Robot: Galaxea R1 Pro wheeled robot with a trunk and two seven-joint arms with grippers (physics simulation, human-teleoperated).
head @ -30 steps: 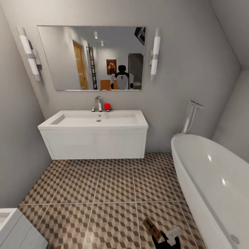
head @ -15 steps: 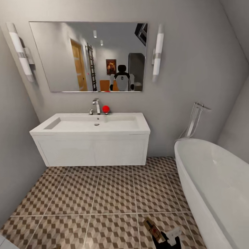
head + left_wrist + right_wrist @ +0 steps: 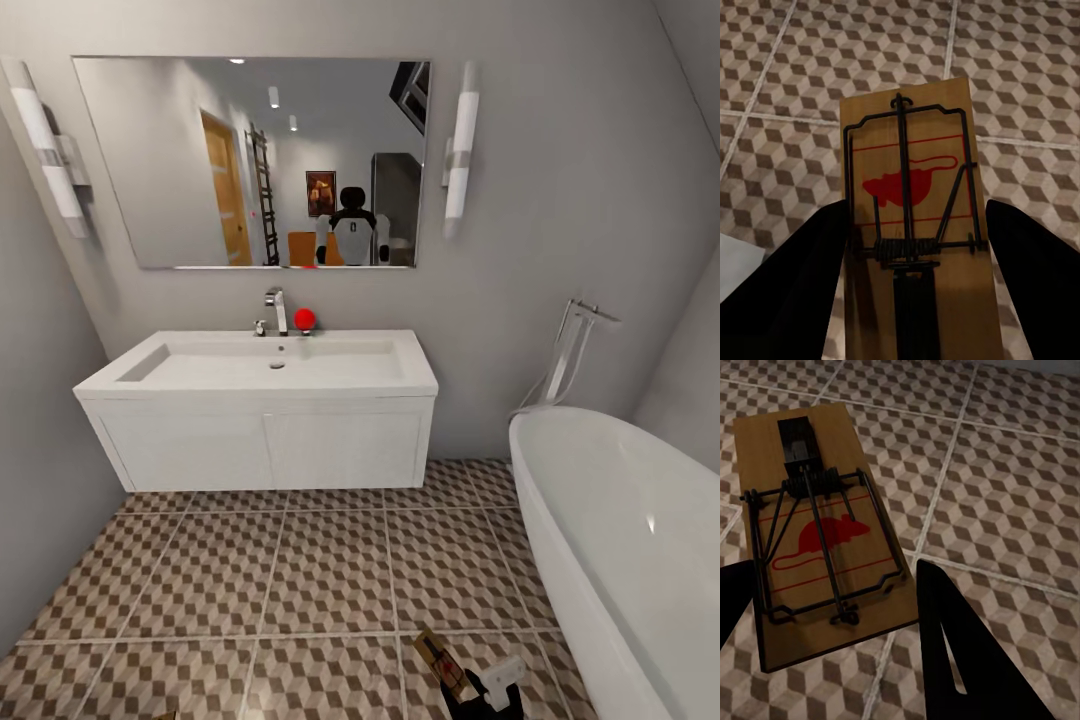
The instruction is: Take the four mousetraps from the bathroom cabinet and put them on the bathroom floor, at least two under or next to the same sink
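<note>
In the left wrist view a mousetrap (image 3: 907, 187), a brown board with a red mouse print and dark wire, sits between the two dark fingers of my left gripper (image 3: 916, 217), shut on it above the bathroom floor (image 3: 1020, 82). My right gripper (image 3: 832, 574) is shut on a second mousetrap (image 3: 817, 540), also over the tiles. The head view shows that trap (image 3: 443, 662) and the right gripper (image 3: 488, 690) low at the bottom, right of centre. The white sink (image 3: 262, 368) on its wall-hung vanity stands ahead, with cube-patterned floor (image 3: 330, 570) in between. The cabinet is out of view.
A white bathtub (image 3: 625, 540) fills the right side, with a chrome floor faucet (image 3: 570, 350) behind it. A chrome faucet (image 3: 275, 310) and a red object (image 3: 304, 319) sit on the sink's back edge. Grey walls close in on the left. A white edge (image 3: 735, 262) shows below the left gripper.
The whole head view has shifted: the sink and tub now look closer and lower, and the white unit at the lower left has left the picture. Both traps stay held.
</note>
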